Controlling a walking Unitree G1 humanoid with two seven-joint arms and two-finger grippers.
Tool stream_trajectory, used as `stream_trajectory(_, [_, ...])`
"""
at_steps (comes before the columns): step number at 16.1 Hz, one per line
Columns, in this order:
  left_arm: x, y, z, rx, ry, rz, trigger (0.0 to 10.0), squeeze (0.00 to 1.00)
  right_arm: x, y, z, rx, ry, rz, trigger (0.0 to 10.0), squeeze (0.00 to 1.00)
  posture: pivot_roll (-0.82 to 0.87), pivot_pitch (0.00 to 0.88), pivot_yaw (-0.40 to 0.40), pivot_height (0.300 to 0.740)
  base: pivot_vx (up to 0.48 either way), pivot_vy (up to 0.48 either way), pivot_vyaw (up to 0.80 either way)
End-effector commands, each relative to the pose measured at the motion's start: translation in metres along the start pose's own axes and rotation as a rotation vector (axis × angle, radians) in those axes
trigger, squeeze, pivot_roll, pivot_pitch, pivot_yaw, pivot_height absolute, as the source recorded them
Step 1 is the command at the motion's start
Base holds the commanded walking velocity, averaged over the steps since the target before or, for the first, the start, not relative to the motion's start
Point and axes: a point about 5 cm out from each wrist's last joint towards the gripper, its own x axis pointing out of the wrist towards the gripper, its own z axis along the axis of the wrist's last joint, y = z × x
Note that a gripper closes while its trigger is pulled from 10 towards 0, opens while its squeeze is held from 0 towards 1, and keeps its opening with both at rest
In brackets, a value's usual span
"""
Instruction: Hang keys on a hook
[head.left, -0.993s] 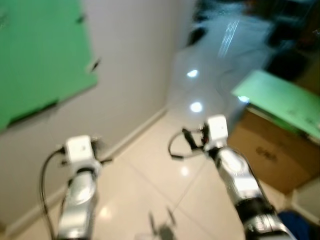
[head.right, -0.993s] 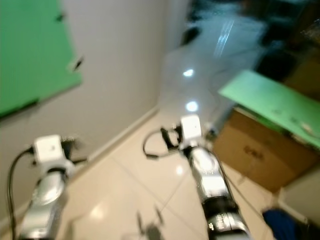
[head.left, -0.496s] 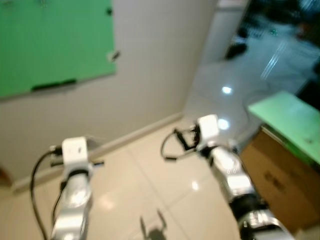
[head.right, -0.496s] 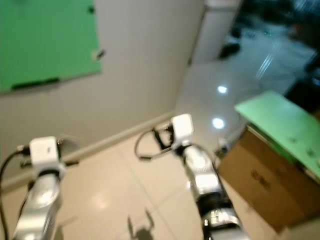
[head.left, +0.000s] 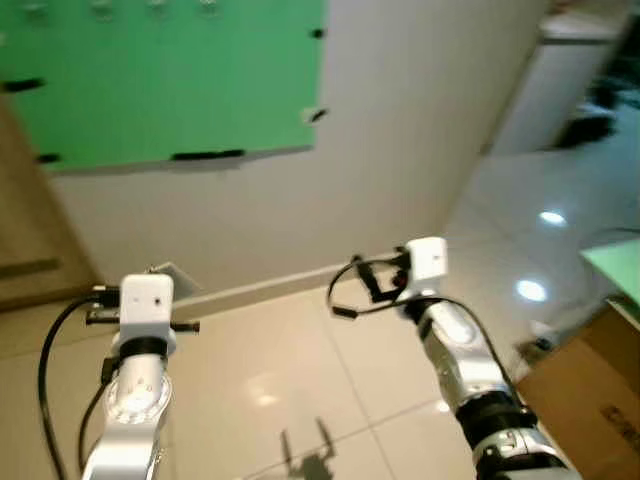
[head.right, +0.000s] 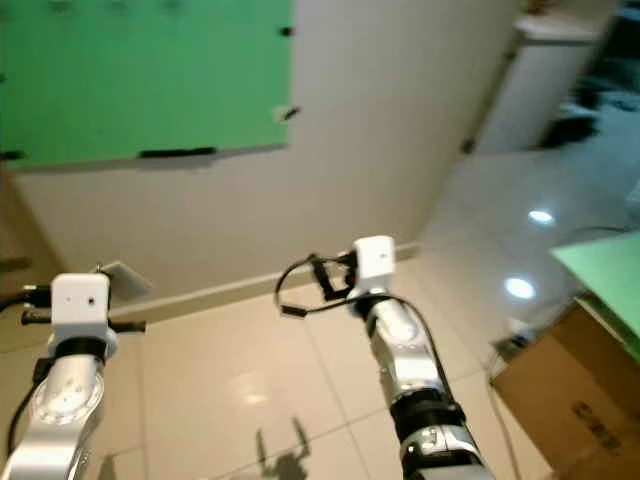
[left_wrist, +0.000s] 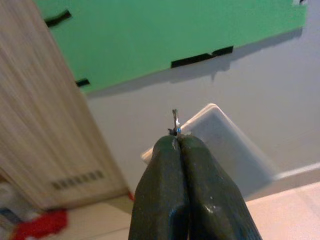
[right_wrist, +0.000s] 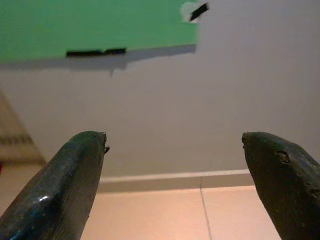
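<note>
Two silver arms reach out ahead of the robot over a glossy pale tiled floor (head.left: 300, 370), both pointing toward a grey wall (head.left: 400, 130) with a large green board (head.left: 170, 80) taped to it by black strips. The left pincer (left_wrist: 177, 137) is pressed fully together, its two black fingers (left_wrist: 160, 185) meeting along their length, and nipped at their very tips is a thin sliver of metal, the keys (left_wrist: 175, 121), of which little more than a slim edge pokes out upright past the fingertips. Behind that tip, hanging in the air from what the left pincer holds, is a pale translucent tag or card; it can also be made out just beyond the left wrist in the head view (head.left: 172, 276). To the left of the board a wood-grain panel (left_wrist: 45, 125) runs down to the floor, and something red (left_wrist: 40, 225) lies low beside it. Along the top edge of the green board a few small pale hooks (head.left: 100, 10) are faintly visible, too blurred to describe further. The right pincer (right_wrist: 175, 150) is spread wide, its fingers well apart and holding nothing, aimed at the bare wall and skirting below the board's lower right corner. A black cable (head.left: 345, 290) loops off the right wrist. Off to the right sits a brown cardboard box (head.left: 600, 400) on the floor.
</note>
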Motion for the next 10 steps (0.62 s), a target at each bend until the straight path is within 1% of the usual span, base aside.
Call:
stream_trajectory(1, [-0.003, 0.002, 0.006, 0.049, -0.024, -0.035, 10.0, 0.0, -0.008, -0.018, 0.003, 0.031, -0.037, -0.086, 10.0, 0.0, 0.1, 0.0, -0.083, 0.74, 0.0, 0.0, 0.6])
stream_trajectory(2, [-0.007, 0.004, 0.012, 0.101, -0.05, -0.062, 10.0, 0.0, -0.016, -0.026, 0.001, 0.045, -0.054, -0.144, 10.0, 0.0, 0.1, 0.0, -0.065, 0.74, 0.0, 0.0, 0.6])
stream_trajectory(3, [-0.006, 0.003, 0.017, 0.106, -0.068, -0.078, 10.0, 0.0, -0.019, -0.031, -0.001, 0.095, -0.067, -0.194, 10.0, 0.0, 0.1, 0.0, -0.053, 0.74, 0.0, 0.0, 0.6])
stream_trajectory(5, [-0.002, -0.007, 0.026, 0.091, -0.093, -0.114, 10.0, 0.0, -0.02, -0.041, -0.004, 0.26, -0.087, -0.322, 10.0, 0.0, 0.1, 0.0, -0.047, 0.74, 0.0, 0.0, 0.61])
stream_trajectory(6, [-0.002, -0.009, 0.027, 0.091, -0.097, -0.12, 10.0, 0.0, -0.019, -0.042, -0.004, 0.286, -0.085, -0.338, 10.0, 0.0, 0.1, 0.0, -0.047, 0.74, 0.0, 0.0, 0.61])
stream_trajectory(7, [0.003, -0.01, 0.029, 0.061, -0.091, -0.112, 10.0, 0.0, -0.016, -0.042, -0.008, 0.188, -0.003, -0.381, 10.0, 0.0, 0.09, 0.0, -0.053, 0.74, 0.0, 0.0, 0.0])
stream_trajectory(8, [0.006, -0.011, 0.029, 0.037, -0.081, -0.105, 10.0, 0.0, -0.013, -0.042, -0.008, -0.016, 0.064, -0.395, 10.0, 0.0, 0.08, 0.0, -0.055, 0.74, 0.0, 0.0, 0.0])
stream_trajectory(9, [0.011, -0.012, 0.028, 0.033, -0.075, -0.098, 10.0, 0.0, -0.012, -0.042, 0.0, -0.266, 0.06, -0.397, 10.0, 0.0, 0.07, 0.0, -0.058, 0.74, 0.0, 0.0, 0.0])
stream_trajectory(10, [0.015, -0.013, 0.027, 0.018, -0.067, -0.098, 10.0, 0.0, -0.015, -0.05, 0.003, -0.336, 0.061, -0.463, 10.0, 0.0, 0.07, 0.0, -0.062, 0.74, 0.0, 0.0, 0.0])
